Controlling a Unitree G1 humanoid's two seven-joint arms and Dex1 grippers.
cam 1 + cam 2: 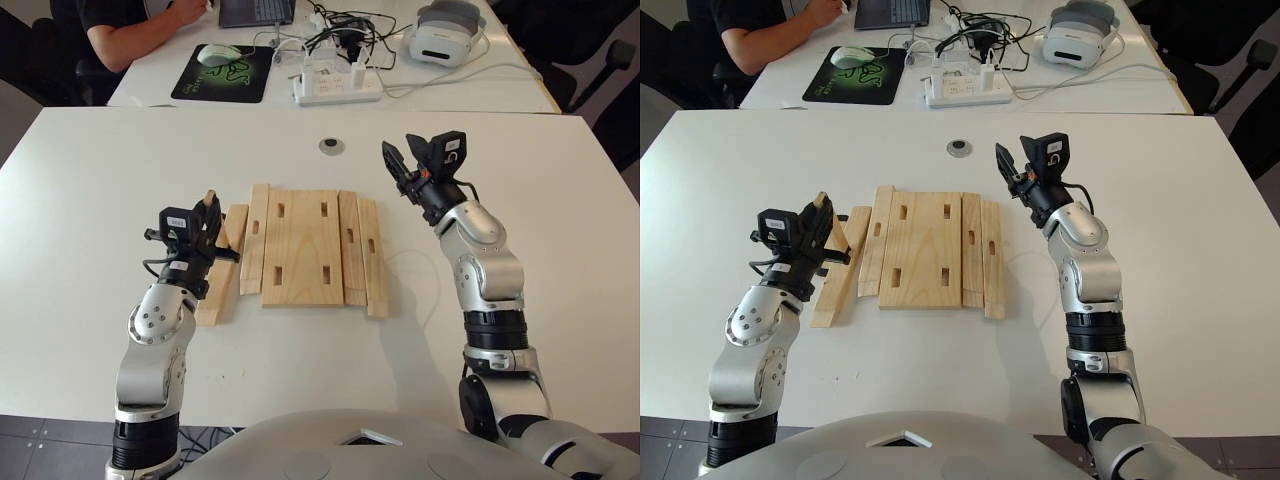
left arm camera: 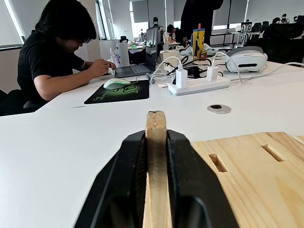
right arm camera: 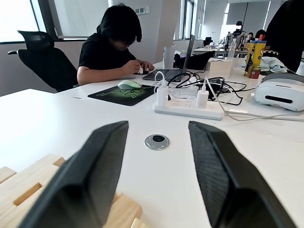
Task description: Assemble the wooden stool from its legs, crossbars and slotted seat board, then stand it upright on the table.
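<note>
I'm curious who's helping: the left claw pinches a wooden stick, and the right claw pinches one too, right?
No. The black right claw is open and empty, as the right wrist view shows. The left claw does pinch a pale wooden stick.

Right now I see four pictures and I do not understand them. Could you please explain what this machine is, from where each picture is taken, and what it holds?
This is a humanoid robot with two arms, and each arm ends in a two-fingered end effector. The two wide pictures come from cameras on its head, looking down over the arms. The two low pictures come from cameras on its wrists.

On the white table lie a flat slotted seat board and several wooden strips on both sides of it. These are the parts of a stool, not yet assembled.

The left end effector is shut on a wooden piece, whose tip pokes out past the fingers. The right end effector is open and empty, above the table near the board's far right corner.
</note>
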